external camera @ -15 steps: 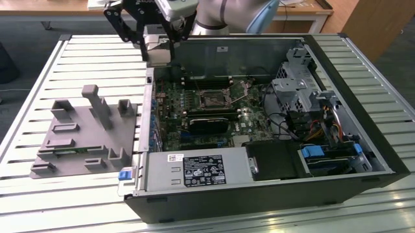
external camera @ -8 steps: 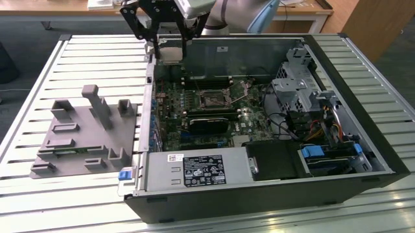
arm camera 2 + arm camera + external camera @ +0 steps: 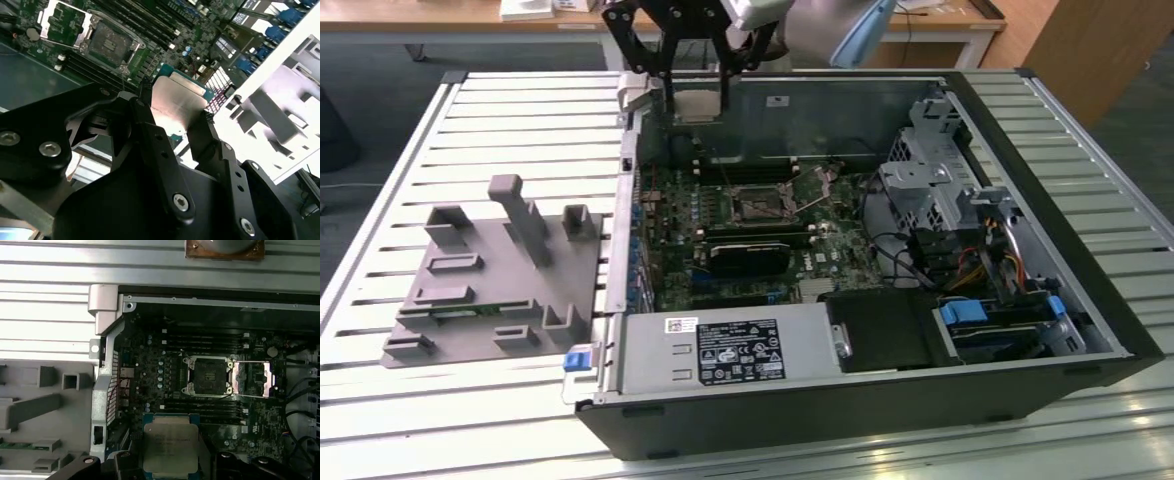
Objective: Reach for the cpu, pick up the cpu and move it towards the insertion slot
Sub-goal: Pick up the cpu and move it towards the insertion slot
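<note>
A white slatted work table (image 3: 454, 160) carries an open black computer case (image 3: 881, 400) lying on its side, with wooden desks in the room behind it. On the exterior view's left of the case sits a grey plastic fixture (image 3: 487, 290) with upright blocks and recesses. A silver power supply (image 3: 720, 352) at the near edge of the case bears a white barcode sticker and a large black label with pale print, too small to read. The green motherboard (image 3: 720, 215) fills the case floor, with a long black finned card (image 3: 750, 255) lying across it and bundled cables by the drive cage (image 3: 934, 190) on the exterior view's right.

The gripper (image 3: 175, 117) hangs above the far left corner of the case in the exterior view, its two black fingers (image 3: 150, 130) closed on opposite edges of the cpu (image 3: 177, 102). The chip is lifted clear of the board, touching nothing but the fingers. It is a flat square with a dull silvery metal lid, a thin pale rim and a green edge beneath; in the first wrist view faint engraved lines of text cross its lid (image 3: 170, 445), not legible.

The insertion slot (image 3: 207, 376) lies on the motherboard well apart from the held chip, a dark square socket in a shiny metal frame, with its hinged load plate (image 3: 252, 377) folded open beside it. Rows of black memory slots (image 3: 205, 340) run along both sides of the socket.
</note>
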Controlling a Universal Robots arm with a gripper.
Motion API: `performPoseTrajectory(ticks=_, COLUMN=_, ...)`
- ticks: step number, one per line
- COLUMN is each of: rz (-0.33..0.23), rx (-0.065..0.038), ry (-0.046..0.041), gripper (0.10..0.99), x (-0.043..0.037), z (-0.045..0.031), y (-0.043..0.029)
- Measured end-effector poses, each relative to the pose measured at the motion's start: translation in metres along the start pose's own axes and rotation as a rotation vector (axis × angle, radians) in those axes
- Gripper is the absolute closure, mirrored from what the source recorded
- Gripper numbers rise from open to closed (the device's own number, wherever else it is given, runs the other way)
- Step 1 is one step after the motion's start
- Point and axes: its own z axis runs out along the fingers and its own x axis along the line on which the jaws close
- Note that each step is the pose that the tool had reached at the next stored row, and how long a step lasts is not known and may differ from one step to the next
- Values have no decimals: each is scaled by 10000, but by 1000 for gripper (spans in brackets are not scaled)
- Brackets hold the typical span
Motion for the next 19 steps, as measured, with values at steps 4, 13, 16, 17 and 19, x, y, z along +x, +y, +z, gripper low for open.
performPoseTrajectory(ticks=4, rz=1, rx=0, ry=0, gripper=553, x=-121, z=8, y=63)
performPoseTrajectory(ticks=13, rz=0, rx=0, ry=0, gripper=553, x=-422, z=21, y=131)
performPoseTrajectory(ticks=16, rz=0, rx=0, ry=0, gripper=553, x=-539, z=25, y=129)
performPoseTrajectory(ticks=17, rz=1, rx=0, ry=0, gripper=553, x=-571, z=26, y=129)
performPoseTrajectory(ticks=19, rz=0, rx=0, ry=0, gripper=553, x=-626, z=29, y=128)
